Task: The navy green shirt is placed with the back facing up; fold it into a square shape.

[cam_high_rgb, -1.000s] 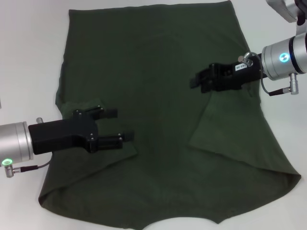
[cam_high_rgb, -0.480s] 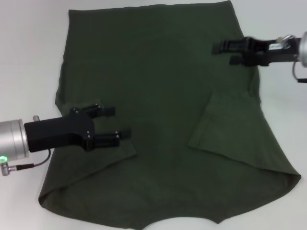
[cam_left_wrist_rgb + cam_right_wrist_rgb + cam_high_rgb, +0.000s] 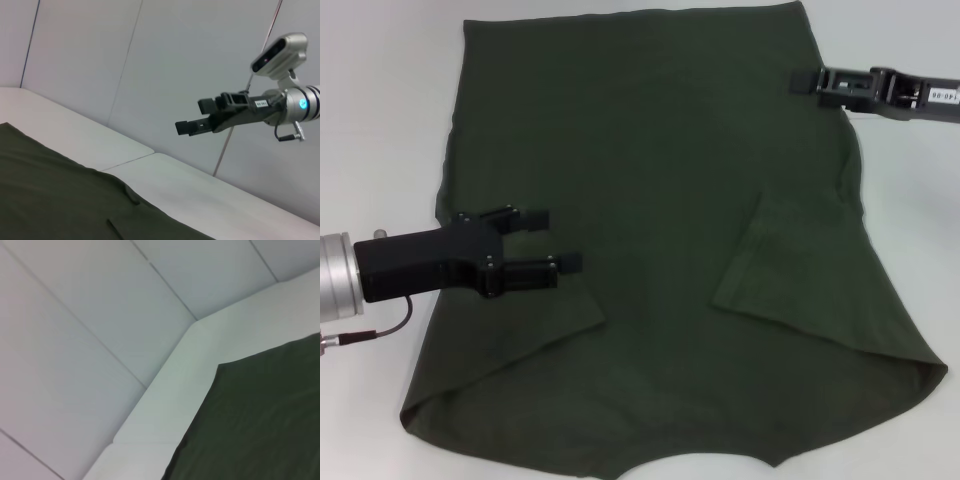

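Note:
The navy green shirt (image 3: 660,200) lies spread flat on the white table, plain side up. Both of its sleeves are folded inward onto the body, the left sleeve flap (image 3: 535,320) and the right sleeve flap (image 3: 775,265). My left gripper (image 3: 563,238) hovers open and empty over the shirt's left side, just above the left flap. Raised at the shirt's upper right edge, my right gripper (image 3: 802,82) holds nothing. The left wrist view shows it in the air (image 3: 189,116) with its fingers apart. The shirt also shows in both wrist views (image 3: 60,190) (image 3: 260,415).
The white table (image 3: 380,120) shows bare surface to the left and right of the shirt. Grey wall panels (image 3: 150,60) stand behind the table. The shirt's neckline end reaches the near edge of the head view.
My right gripper has lifted off the shirt and pulled back to the upper right, leaving the right sleeve folded. My left gripper has drawn back a little to the left.

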